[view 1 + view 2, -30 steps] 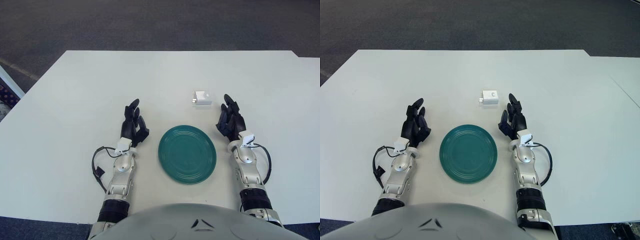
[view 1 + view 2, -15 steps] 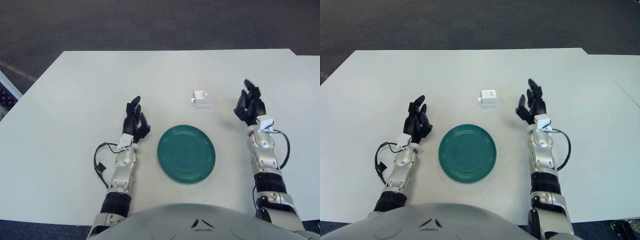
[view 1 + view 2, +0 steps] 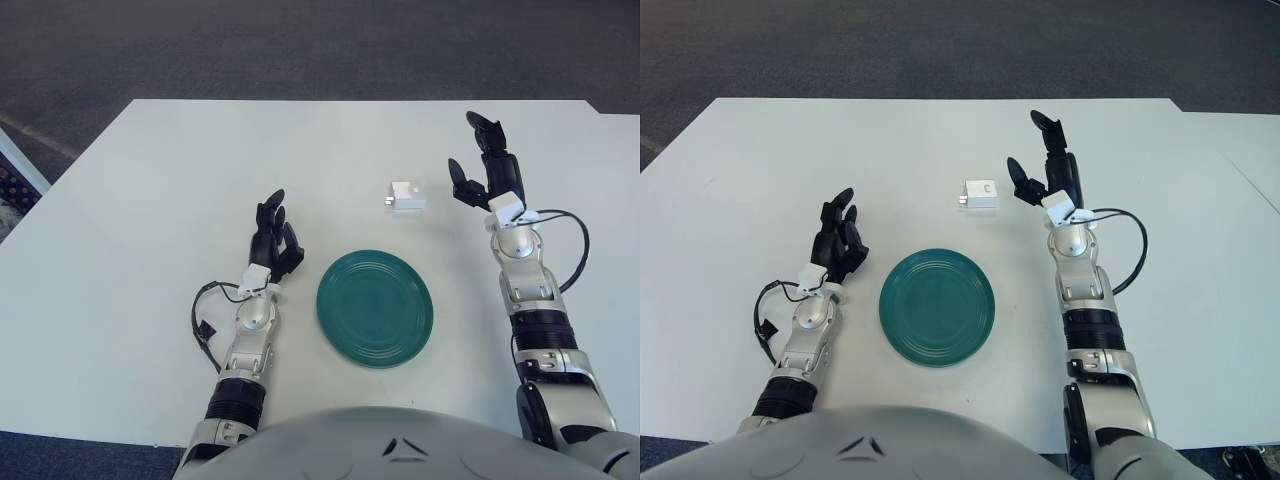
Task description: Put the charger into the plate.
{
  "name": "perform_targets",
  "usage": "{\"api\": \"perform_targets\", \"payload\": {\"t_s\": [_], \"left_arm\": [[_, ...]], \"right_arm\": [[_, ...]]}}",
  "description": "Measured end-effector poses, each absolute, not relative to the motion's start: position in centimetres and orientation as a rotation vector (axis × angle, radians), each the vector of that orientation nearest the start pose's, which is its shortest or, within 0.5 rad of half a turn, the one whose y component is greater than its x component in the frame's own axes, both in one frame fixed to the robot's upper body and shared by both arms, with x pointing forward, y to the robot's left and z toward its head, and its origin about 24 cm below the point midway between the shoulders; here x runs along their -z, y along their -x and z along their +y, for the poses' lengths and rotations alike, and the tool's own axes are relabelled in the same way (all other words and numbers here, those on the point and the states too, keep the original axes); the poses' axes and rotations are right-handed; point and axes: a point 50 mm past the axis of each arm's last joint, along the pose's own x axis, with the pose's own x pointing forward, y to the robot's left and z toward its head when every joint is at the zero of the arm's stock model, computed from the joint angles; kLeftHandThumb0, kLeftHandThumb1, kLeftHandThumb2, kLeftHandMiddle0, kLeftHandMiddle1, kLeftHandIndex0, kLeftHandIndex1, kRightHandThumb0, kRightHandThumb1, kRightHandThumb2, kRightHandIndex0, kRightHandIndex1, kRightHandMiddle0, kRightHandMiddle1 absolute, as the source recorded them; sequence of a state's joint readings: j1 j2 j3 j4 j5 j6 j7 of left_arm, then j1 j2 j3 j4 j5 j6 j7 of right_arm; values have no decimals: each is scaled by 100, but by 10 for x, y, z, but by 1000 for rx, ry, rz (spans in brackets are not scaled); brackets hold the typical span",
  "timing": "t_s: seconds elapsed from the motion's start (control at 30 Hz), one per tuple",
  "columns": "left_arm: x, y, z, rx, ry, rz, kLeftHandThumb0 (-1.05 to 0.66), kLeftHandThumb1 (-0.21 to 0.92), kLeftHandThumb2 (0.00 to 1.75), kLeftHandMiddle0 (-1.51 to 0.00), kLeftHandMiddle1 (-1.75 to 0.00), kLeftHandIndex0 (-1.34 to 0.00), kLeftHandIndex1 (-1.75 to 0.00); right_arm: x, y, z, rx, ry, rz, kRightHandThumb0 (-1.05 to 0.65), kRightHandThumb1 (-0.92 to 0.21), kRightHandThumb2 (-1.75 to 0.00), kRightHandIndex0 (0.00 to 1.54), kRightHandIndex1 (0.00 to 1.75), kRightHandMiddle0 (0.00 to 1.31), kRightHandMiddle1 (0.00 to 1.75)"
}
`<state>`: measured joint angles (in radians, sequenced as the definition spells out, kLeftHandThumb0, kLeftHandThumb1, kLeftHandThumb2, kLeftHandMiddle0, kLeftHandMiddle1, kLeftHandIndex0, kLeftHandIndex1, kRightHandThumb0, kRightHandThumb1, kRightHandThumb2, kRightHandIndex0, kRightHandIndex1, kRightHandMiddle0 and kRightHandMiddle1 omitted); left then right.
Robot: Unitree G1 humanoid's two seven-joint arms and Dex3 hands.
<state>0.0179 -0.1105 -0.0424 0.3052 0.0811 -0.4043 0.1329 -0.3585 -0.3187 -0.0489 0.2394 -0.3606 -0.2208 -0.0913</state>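
Note:
A small white charger (image 3: 405, 197) lies on the white table beyond the green plate (image 3: 375, 308), a little to its right. My right hand (image 3: 484, 168) is raised over the table just right of the charger, fingers spread, holding nothing and apart from it. My left hand (image 3: 272, 238) is held above the table left of the plate, fingers relaxed and empty.
The white table (image 3: 180, 180) spreads wide around the plate. Its far edge meets dark carpet (image 3: 300, 45). A second white surface (image 3: 1250, 140) adjoins at the far right. Black cables loop at both wrists.
My right hand has lifted and moved forward, now level with the charger on its right. My left hand has stayed nearly still.

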Motion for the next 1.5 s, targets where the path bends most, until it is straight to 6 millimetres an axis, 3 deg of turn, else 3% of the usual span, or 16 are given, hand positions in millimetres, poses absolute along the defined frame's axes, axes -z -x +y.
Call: {"api": "perform_targets", "payload": {"t_s": [0.3, 0.6, 1.03, 1.5], "left_arm": [[-7, -241, 117, -71, 41, -84, -92, 92, 95, -29, -1, 0, -71], [-8, -242, 117, -72, 42, -87, -92, 92, 93, -29, -1, 0, -72], [-8, -242, 117, -81, 44, -88, -92, 92, 93, -29, 0, 0, -71], [-9, -242, 118, -86, 69, -93, -91, 92, 93, -29, 0, 0, -71]], "right_arm": [[-152, -349, -202, 45, 992, -388, -90, -92, -58, 15, 0, 0, 54], [-160, -369, -184, -40, 1216, -429, -85, -92, -54, 14, 0, 0, 56], [-149, -396, -173, -148, 1401, -355, -87, -92, -57, 13, 0, 0, 51], [-120, -398, -166, -257, 1450, -242, -89, -92, -58, 11, 0, 0, 42]]}}
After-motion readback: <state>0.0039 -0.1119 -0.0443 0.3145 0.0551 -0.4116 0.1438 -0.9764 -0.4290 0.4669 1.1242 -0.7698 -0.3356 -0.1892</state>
